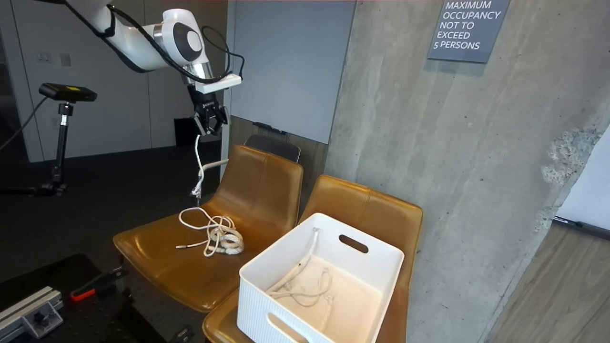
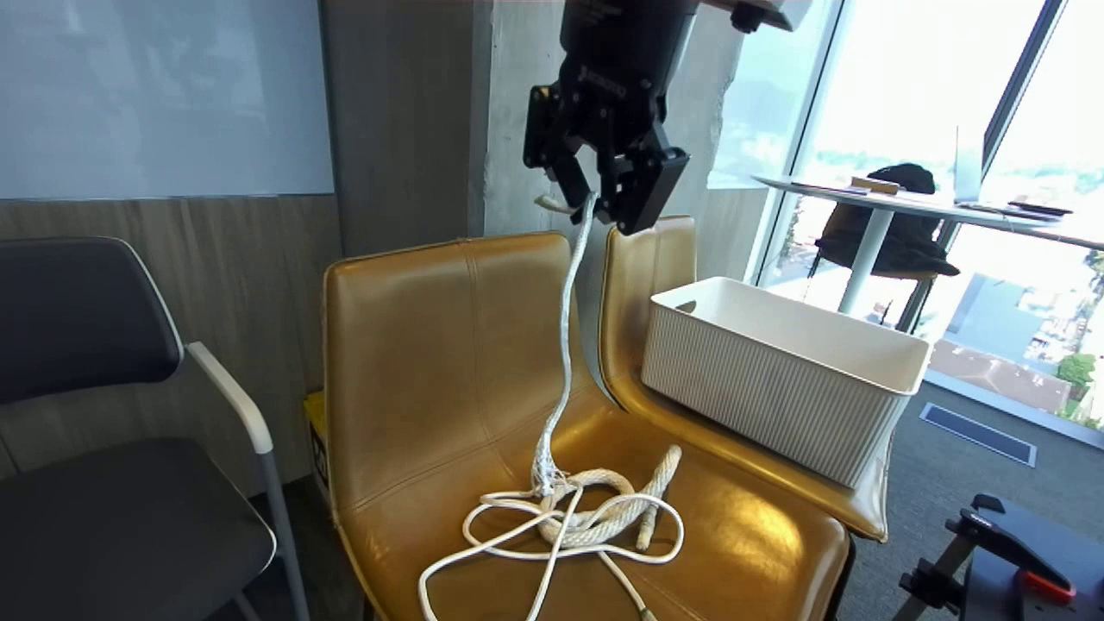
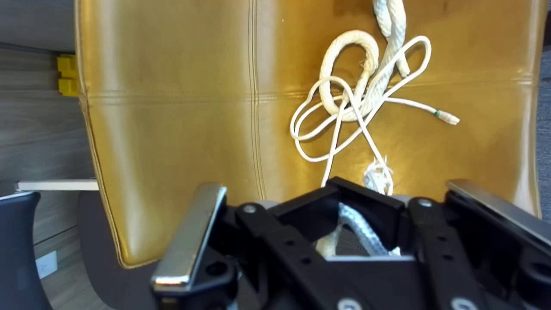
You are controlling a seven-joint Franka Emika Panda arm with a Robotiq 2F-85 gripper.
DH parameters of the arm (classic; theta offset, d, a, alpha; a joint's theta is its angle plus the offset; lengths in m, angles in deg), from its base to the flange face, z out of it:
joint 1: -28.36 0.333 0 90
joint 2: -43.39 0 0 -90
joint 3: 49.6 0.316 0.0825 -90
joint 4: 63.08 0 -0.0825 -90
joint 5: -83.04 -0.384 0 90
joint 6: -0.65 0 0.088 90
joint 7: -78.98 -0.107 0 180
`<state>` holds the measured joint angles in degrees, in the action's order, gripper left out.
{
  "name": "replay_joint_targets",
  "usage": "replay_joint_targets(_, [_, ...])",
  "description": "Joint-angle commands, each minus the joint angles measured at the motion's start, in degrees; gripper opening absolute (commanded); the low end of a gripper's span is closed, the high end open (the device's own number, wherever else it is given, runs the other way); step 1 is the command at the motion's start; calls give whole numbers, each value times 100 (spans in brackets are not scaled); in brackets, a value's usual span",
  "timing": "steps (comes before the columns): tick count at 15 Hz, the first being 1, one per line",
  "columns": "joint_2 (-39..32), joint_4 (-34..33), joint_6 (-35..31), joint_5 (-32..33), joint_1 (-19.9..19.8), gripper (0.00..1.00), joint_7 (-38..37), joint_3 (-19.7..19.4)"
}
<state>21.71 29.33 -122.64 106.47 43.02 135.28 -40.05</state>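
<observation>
My gripper (image 1: 212,129) is raised above the seat of a brown leather chair (image 2: 414,345). Its fingertips (image 3: 338,189) meet around a white rope, also seen at the gripper (image 2: 595,207) in an exterior view. The rope (image 2: 565,336) hangs from the fingers to a frayed part near the seat. A short cream end (image 2: 552,204) sticks out beside the fingers. Thicker cream rope (image 3: 351,38) and a thin white cord (image 3: 301,150) lie tangled on the seat. A white ribbed bin (image 2: 768,397) stands on the neighbouring brown chair, with pale cords (image 1: 310,295) inside.
A dark chair with a pale armrest (image 2: 233,392) stands beside the brown chair. A camera on a stand (image 1: 66,93) and a dark table with a red-and-black tool (image 1: 86,291) are nearby. A concrete wall (image 1: 457,157) rises behind the chairs.
</observation>
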Motion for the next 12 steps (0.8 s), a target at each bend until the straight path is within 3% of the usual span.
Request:
replay_joint_targets(1, [-1062, -1326, 546, 146, 319, 0, -269, 33])
replay_joint_targets(4, [-1359, -1534, 684, 30, 273, 0, -260, -61])
replay_joint_targets(12, [-1125, -412, 342, -168, -409, 0, -375, -160])
